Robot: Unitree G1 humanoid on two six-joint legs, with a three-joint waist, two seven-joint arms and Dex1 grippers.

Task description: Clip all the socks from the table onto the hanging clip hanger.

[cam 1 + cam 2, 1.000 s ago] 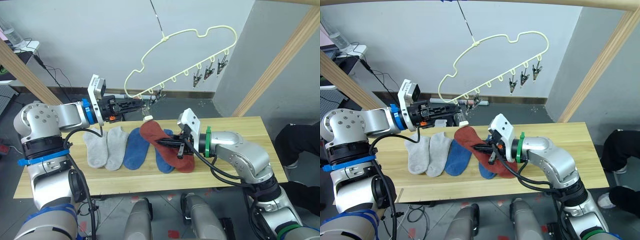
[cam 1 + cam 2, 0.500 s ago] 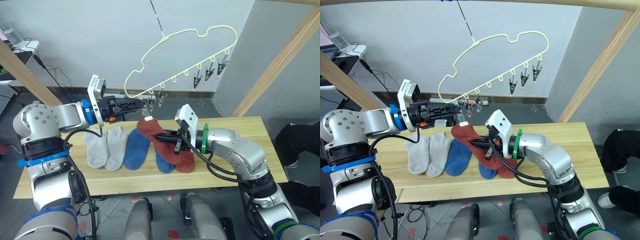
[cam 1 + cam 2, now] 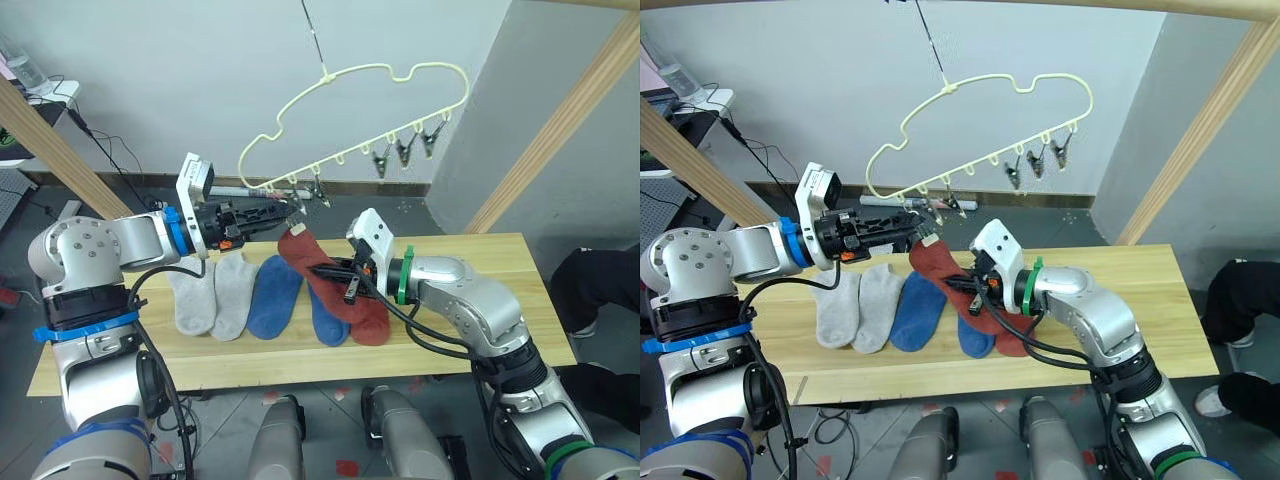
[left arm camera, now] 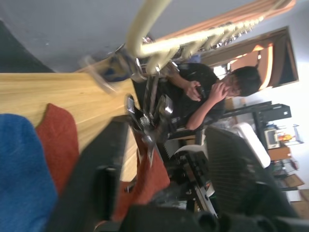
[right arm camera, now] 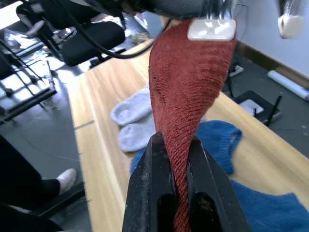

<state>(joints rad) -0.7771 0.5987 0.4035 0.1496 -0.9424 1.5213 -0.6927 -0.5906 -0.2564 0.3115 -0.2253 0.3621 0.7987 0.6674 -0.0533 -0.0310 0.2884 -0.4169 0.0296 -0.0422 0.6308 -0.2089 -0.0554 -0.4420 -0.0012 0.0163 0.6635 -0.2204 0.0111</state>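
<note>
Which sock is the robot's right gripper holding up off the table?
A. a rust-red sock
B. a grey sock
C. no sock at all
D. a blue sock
A: the right gripper pinches a rust-red sock that rises from it, while the grey socks lie flat on the table.

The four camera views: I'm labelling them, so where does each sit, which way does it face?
Eye views: head stereo pair, looking down over both arms at the light-wood table and pale-yellow wire clip hanger.
Left wrist view: along the left gripper toward silver clips; a seated person behind.
Right wrist view: along the right gripper, shut on the raised rust-red sock.
Shared: that sock.
</note>
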